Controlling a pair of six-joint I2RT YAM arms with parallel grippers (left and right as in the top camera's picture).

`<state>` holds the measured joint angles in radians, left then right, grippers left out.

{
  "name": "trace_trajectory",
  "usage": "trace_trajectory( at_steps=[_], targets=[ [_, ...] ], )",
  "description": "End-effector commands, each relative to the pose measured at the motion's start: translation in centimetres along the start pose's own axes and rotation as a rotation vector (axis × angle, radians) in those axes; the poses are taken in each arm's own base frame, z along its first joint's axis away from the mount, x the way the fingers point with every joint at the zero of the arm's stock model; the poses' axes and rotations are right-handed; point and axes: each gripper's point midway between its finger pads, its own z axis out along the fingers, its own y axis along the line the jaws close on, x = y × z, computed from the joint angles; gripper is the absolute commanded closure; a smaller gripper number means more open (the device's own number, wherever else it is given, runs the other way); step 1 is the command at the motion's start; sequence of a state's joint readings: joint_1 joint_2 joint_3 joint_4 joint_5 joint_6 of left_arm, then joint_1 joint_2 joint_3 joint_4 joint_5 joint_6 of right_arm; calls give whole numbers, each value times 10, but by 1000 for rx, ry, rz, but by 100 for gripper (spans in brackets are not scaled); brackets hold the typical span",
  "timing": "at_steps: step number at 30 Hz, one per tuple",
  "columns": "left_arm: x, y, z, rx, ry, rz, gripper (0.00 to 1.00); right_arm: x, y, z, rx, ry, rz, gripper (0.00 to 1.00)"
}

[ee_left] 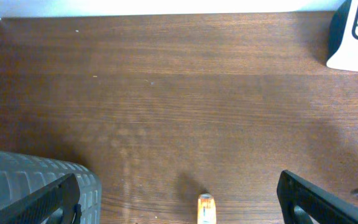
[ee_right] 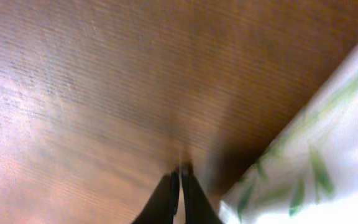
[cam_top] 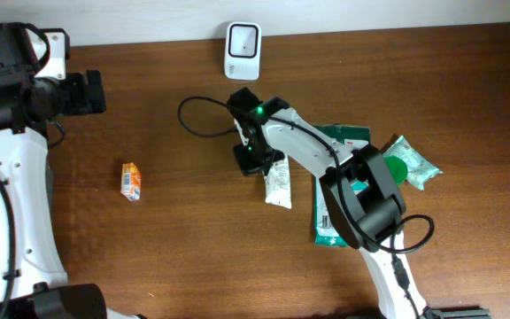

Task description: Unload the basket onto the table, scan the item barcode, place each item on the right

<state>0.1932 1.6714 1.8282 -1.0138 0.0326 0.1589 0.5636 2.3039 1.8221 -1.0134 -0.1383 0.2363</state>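
Observation:
The white barcode scanner (cam_top: 243, 50) stands at the table's far edge; its corner shows in the left wrist view as the scanner (ee_left: 356, 37). A white packet with green leaf print (cam_top: 279, 182) lies mid-table. My right gripper (cam_top: 251, 161) is shut just left of it, holding nothing. In the right wrist view its tips (ee_right: 181, 173) press together on the wood beside the packet (ee_right: 319, 155). A small orange carton (cam_top: 131, 181) lies to the left. My left gripper (cam_top: 85, 93) hangs open at far left, and the carton (ee_left: 206, 209) sits between its wide-spread fingers (ee_left: 309, 199), well below them.
Green pouches (cam_top: 410, 164) and a flat green pack (cam_top: 335, 208) lie under and beside the right arm. A black cable (cam_top: 197, 120) loops in the air left of the right gripper.

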Motion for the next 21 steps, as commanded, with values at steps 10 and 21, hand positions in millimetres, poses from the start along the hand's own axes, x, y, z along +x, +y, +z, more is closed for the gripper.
trace_trajectory(
  at_steps=[10, 21],
  targets=[
    [-5, 5, -8, -12, -23, -21, 1, 24, -81, -102, -17, -18, 199, 92],
    [-5, 4, -8, -11, -24, -19, 1, 50, -65, -57, -77, 60, 133, 52]
  ],
)
